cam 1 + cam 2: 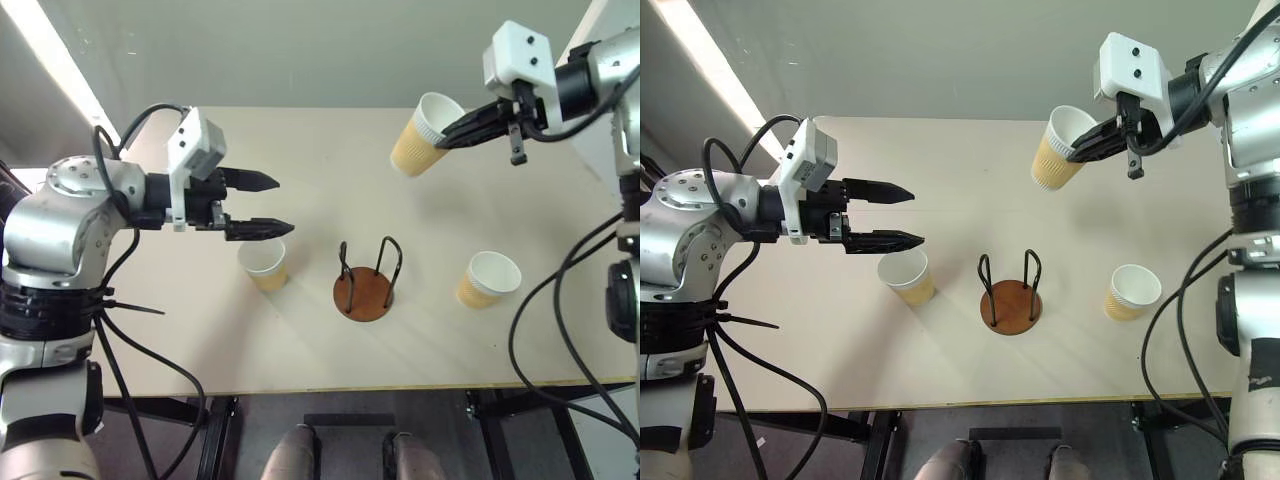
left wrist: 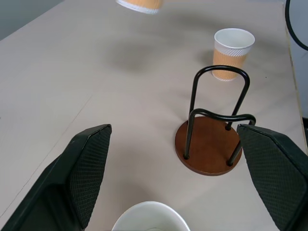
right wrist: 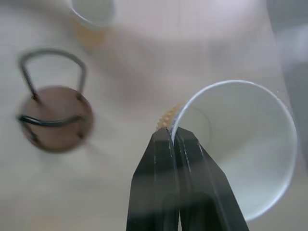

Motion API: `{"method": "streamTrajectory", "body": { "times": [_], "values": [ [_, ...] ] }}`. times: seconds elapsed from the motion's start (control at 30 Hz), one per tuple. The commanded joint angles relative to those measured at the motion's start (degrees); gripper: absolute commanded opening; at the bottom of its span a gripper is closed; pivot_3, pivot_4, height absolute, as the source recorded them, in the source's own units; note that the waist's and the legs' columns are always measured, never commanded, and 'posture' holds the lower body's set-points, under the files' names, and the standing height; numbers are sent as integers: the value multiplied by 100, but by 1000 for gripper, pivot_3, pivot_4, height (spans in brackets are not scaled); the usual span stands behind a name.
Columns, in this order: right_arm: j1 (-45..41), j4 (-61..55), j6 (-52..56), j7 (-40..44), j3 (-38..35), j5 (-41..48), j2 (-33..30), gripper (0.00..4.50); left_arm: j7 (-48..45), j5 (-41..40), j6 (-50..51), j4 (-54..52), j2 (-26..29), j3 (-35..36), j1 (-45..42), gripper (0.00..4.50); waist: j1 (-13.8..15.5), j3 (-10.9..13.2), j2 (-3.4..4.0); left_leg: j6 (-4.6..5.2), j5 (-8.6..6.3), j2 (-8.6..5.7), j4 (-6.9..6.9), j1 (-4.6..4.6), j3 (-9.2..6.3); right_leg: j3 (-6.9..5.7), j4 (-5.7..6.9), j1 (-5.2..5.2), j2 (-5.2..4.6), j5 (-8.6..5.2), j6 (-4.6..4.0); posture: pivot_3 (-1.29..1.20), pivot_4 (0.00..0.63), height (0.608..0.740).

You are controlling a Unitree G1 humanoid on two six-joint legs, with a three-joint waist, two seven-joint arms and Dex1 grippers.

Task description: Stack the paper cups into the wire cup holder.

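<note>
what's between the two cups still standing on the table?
The wire cup holder stands between the left cup and the right cup, apart from both, with bare table on either side. The left eye view shows it.

A pale beige table point(image 1: 300, 160) on black legs stands over grey floor; a bright light strip point(image 1: 60, 60) lies beyond.
</note>
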Motion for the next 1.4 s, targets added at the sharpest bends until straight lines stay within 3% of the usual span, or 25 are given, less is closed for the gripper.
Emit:
{"method": "streamTrajectory", "body": {
  "times": [0.03,0.47,1.37,1.4],
  "values": [
    [93,-935,448,28,74,396,-239,33,-85,97,-241,145,82,32,-214,4500,-6,0,0,-2,1,3,5,2,0,2,-1,-1,5,0,0,0,150,740],
    [528,-2272,1088,14,277,812,14,33,-325,491,-678,602,-36,-341,-431,4500,-56,0,-3,4,-3,48,9,56,-13,12,92,-8,59,-23,-50,0,150,740],
    [930,-2012,484,-159,769,360,525,33,-371,660,-757,560,-35,-375,-376,4500,-73,0,-3,-4,3,53,10,59,-14,12,96,-8,66,-24,-59,0,150,740],
    [956,-2030,522,-174,769,369,538,198,-364,669,-754,552,-34,-381,-373,4500,-74,0,-3,-4,3,53,10,59,-14,12,96,-8,66,-24,-59,0,150,740]
  ]
}}
